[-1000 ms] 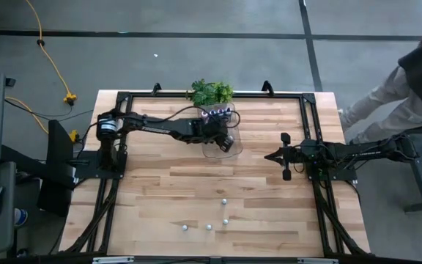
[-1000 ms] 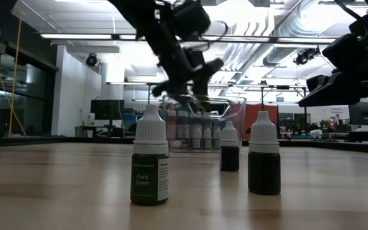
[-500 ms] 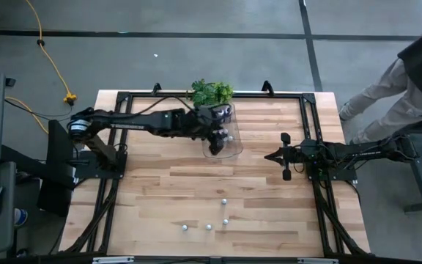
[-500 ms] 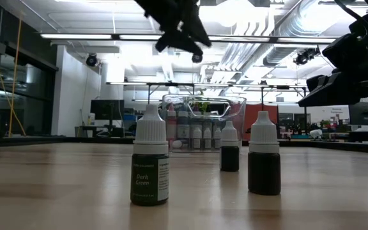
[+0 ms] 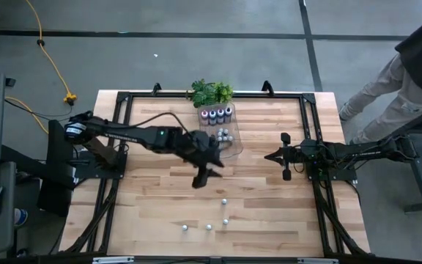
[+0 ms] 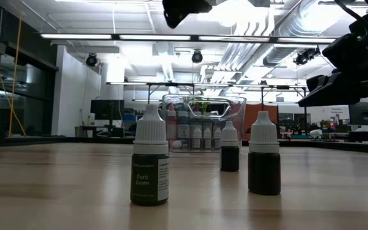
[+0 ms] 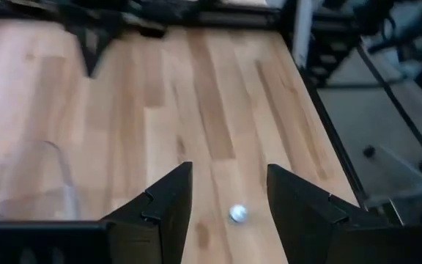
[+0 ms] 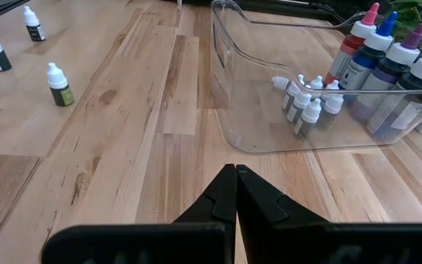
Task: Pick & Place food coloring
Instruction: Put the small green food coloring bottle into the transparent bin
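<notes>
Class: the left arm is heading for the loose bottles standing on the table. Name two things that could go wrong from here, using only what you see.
1. The four loose bottles stand close together, so the open left gripper coming down on one may well tip a neighbour.
2. The tray already holds a packed cluster of small bottles; dropping another in could knock them over.

My left pincer (image 5: 202, 176) hangs over the counter (image 5: 152, 213), just before the tray (image 5: 229, 150) holding bottles (image 5: 217, 114). Four loose bottles (image 5: 224, 201) stand in front of it, my right pincer (image 5: 284, 156) well off to the side.
</notes>
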Robot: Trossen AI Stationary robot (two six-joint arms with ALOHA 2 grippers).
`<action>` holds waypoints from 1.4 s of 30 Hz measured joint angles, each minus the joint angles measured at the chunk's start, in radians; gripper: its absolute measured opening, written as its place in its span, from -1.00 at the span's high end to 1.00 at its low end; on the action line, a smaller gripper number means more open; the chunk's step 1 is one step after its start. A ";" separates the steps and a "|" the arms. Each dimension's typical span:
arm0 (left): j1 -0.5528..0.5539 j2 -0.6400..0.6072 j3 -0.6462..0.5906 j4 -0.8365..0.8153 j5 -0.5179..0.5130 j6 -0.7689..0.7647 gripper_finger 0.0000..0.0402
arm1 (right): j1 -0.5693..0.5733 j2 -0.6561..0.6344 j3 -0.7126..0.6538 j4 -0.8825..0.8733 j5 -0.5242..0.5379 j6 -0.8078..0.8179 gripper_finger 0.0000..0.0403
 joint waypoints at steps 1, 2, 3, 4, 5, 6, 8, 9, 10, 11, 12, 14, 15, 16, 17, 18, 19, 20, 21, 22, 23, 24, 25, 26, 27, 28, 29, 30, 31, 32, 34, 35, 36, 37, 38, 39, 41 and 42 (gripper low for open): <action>-0.015 0.000 0.000 -0.015 -0.002 0.006 0.15 | 0.000 0.000 0.000 0.000 0.000 0.000 1.00; -0.028 0.000 0.000 -0.030 -0.005 0.010 0.15 | 0.000 0.000 0.000 0.000 0.000 0.000 1.00; -0.040 0.000 0.000 -0.044 -0.010 0.011 0.15 | 0.000 0.000 0.000 0.000 0.000 0.000 1.00; -0.053 0.000 0.000 -0.060 -0.020 0.010 0.15 | 0.000 0.000 0.000 0.001 0.000 0.000 1.00; -0.064 0.001 0.006 -0.089 -0.025 0.007 0.15 | 0.000 0.000 0.000 0.001 0.000 0.000 1.00; -0.075 0.007 0.018 -0.126 -0.033 0.006 0.15 | 0.000 0.000 0.000 0.001 0.000 0.000 1.00; -0.094 0.028 0.055 -0.191 -0.048 0.007 0.15 | 0.000 0.000 0.000 0.002 0.000 0.000 1.00; -0.101 0.042 0.076 -0.231 -0.050 0.011 0.15 | 0.000 0.000 0.000 0.002 0.000 0.000 1.00; -0.108 0.058 0.098 -0.265 -0.051 0.011 0.15 | 0.000 0.000 0.000 0.002 0.000 0.000 1.00; -0.115 0.073 0.118 -0.290 -0.051 0.011 0.15 | 0.000 0.000 0.000 0.002 0.000 0.000 1.00; -0.121 0.088 0.135 -0.313 -0.051 0.012 0.15 | 0.000 0.000 0.000 0.002 0.000 0.000 1.00; -0.134 0.118 0.164 -0.339 -0.051 0.012 0.15 | 0.000 0.000 0.000 0.002 0.000 0.000 1.00; -0.141 0.133 0.174 -0.344 -0.051 0.012 0.15 | 0.000 0.000 0.000 0.000 0.000 0.000 1.00; -0.148 0.144 0.180 -0.357 -0.051 0.012 0.15 | 0.000 0.000 0.000 0.000 0.000 0.000 1.00; -0.155 0.154 0.184 -0.369 -0.051 0.012 0.15 | 0.000 0.000 0.000 0.000 0.000 0.000 1.00; -0.163 0.165 0.187 -0.370 -0.051 0.012 0.15 | 0.000 0.000 0.000 0.000 0.000 0.000 1.00; -0.170 0.176 0.190 -0.365 -0.051 0.011 0.15 | 0.000 0.000 0.000 0.000 0.000 0.000 1.00; -0.177 0.187 0.190 -0.363 -0.051 0.012 0.15 | 0.000 0.000 0.000 0.000 0.000 0.000 1.00; -0.183 0.200 0.190 -0.370 -0.051 0.011 0.15 | 0.000 0.000 0.000 0.000 0.000 0.000 1.00; -0.188 0.214 0.189 -0.371 -0.051 0.011 0.15 | 0.000 0.000 0.000 0.000 0.000 0.000 1.00; -0.191 0.227 0.189 -0.362 -0.051 0.013 0.15 | 0.000 0.000 0.000 0.000 0.000 0.000 1.00; -0.196 0.238 0.189 -0.356 -0.051 0.019 0.15 | 0.000 0.000 0.000 0.000 0.000 0.000 1.00; -0.197 0.251 0.189 -0.348 -0.050 0.028 0.15 | 0.000 0.000 0.000 -0.001 0.000 0.000 1.00; -0.200 0.265 0.189 -0.331 -0.050 0.038 0.15 | 0.000 0.000 0.000 -0.001 0.000 0.000 1.00; -0.202 0.279 0.189 -0.313 -0.054 0.043 0.15 | 0.000 0.000 0.000 -0.001 0.000 0.000 1.00; -0.201 0.292 0.189 -0.305 -0.060 0.048 0.15 | 0.000 0.000 0.000 -0.001 0.000 0.000 1.00; -0.201 0.302 0.188 -0.295 -0.068 0.058 0.15 | 0.000 0.000 0.000 -0.001 0.000 0.000 1.00; -0.201 0.313 0.188 -0.273 -0.076 0.070 0.15 | 0.000 0.000 0.000 -0.001 0.000 0.000 1.00; -0.201 0.322 0.189 -0.250 -0.086 0.082 0.15 | 0.000 0.000 0.000 -0.001 0.000 0.000 1.00; -0.201 0.330 0.189 -0.242 -0.104 0.090 0.15 | 0.000 0.000 0.000 0.000 0.000 0.000 1.00; -0.201 0.351 0.189 -0.231 -0.138 0.094 0.15 | 0.000 0.000 0.000 0.000 0.000 0.000 1.00; -0.200 0.363 0.189 -0.218 -0.156 0.095 0.15 | 0.000 0.000 0.000 0.000 0.000 0.000 1.00; -0.200 0.370 0.189 -0.216 -0.161 0.101 0.15 | 0.000 0.000 0.000 0.000 0.000 0.000 1.00; -0.199 0.377 0.189 -0.217 -0.161 0.113 0.15 | 0.000 0.000 0.000 0.000 0.000 0.000 1.00; -0.199 0.386 0.189 -0.206 -0.161 0.121 0.15 | 0.000 0.000 0.000 -0.001 0.000 0.000 1.00; -0.199 0.396 0.190 -0.188 -0.161 0.129 0.15 | 0.000 0.000 0.000 -0.001 0.000 0.000 1.00; -0.199 0.415 0.189 -0.187 -0.157 0.149 0.15 | 0.000 0.000 0.000 -0.001 0.000 0.000 1.00; -0.200 0.426 0.188 -0.179 -0.157 0.162 0.15 | 0.000 0.000 0.000 -0.001 0.000 0.000 1.00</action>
